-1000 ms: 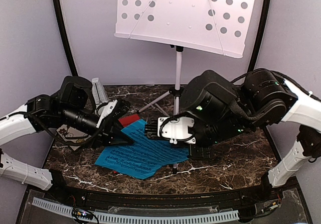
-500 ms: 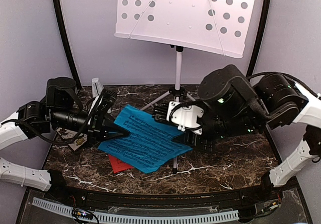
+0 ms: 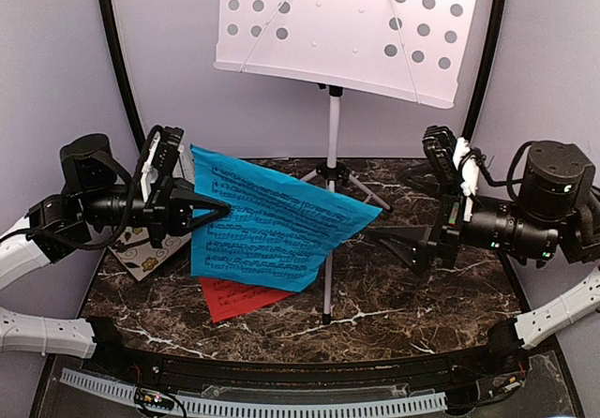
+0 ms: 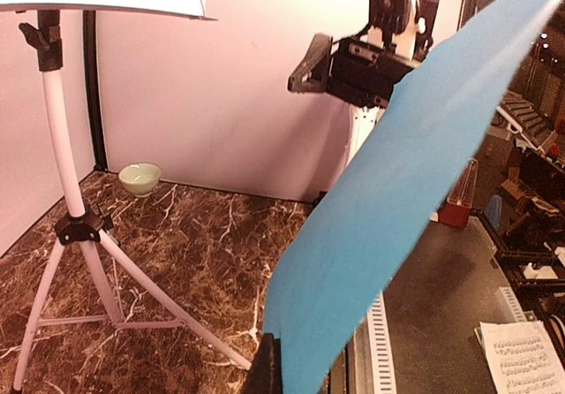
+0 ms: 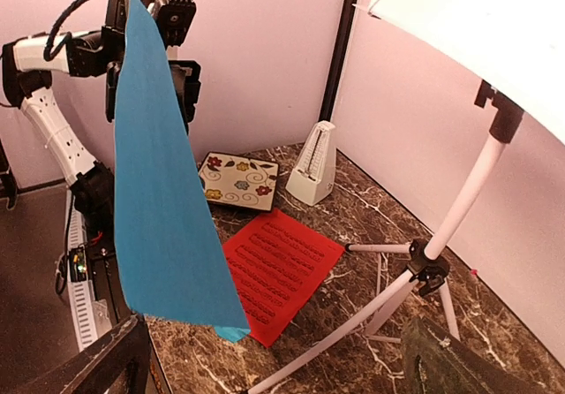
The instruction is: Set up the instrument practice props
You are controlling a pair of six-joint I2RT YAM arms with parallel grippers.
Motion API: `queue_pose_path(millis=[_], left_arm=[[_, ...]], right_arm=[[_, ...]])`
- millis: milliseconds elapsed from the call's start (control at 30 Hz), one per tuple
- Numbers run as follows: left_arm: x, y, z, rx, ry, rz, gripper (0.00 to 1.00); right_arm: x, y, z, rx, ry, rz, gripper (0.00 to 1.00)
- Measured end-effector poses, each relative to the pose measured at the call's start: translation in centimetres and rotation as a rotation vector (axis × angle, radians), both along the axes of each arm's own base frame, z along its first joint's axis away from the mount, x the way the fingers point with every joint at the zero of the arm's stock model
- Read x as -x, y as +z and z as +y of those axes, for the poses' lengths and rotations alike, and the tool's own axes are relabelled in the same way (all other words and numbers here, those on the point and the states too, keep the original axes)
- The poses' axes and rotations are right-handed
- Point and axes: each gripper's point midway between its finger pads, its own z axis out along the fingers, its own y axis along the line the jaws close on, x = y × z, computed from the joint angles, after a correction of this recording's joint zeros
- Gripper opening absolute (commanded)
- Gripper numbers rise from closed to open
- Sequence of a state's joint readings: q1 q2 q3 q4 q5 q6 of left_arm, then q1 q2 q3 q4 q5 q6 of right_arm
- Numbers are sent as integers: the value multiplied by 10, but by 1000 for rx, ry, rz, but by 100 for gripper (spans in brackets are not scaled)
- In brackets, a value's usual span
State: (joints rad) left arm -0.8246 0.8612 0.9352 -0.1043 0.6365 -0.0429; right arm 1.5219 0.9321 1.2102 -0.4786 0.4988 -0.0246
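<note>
My left gripper (image 3: 212, 210) is shut on the left edge of the blue music sheet (image 3: 277, 223) and holds it up off the table, its free end hanging toward the right. In the left wrist view the blue sheet (image 4: 406, 182) hides one finger; the other finger (image 4: 265, 367) presses against it. The red-orange sheet (image 3: 236, 296) lies flat on the marble below. My right gripper (image 3: 422, 198) stands open and empty, apart from the sheet's right corner. The white perforated music stand (image 3: 347, 24) rises at the back on tripod legs (image 5: 415, 275). The pale metronome (image 5: 313, 173) stands by the left wall.
A floral square coaster (image 5: 238, 182) lies beside the metronome, under my left arm (image 3: 84, 212). A small green bowl (image 4: 139, 178) sits at the back right by the wall. One tripod leg (image 3: 325, 282) reaches toward the table's front edge.
My right gripper opened, let go of the blue sheet and drew back to the right. My left gripper lifted the sheet up and left, uncovering the red-orange sheet.
</note>
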Motion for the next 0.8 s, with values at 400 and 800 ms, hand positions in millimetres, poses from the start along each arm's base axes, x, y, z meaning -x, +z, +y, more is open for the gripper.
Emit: queue_pose_path(millis=[400, 800], left_arm=[[1, 34, -18, 185, -111, 122, 0], [-7, 41, -30, 252, -143, 180, 0]], right_arm=[[-1, -42, 37, -91, 1, 14, 64], [-13, -1, 38, -327, -28, 8, 0]])
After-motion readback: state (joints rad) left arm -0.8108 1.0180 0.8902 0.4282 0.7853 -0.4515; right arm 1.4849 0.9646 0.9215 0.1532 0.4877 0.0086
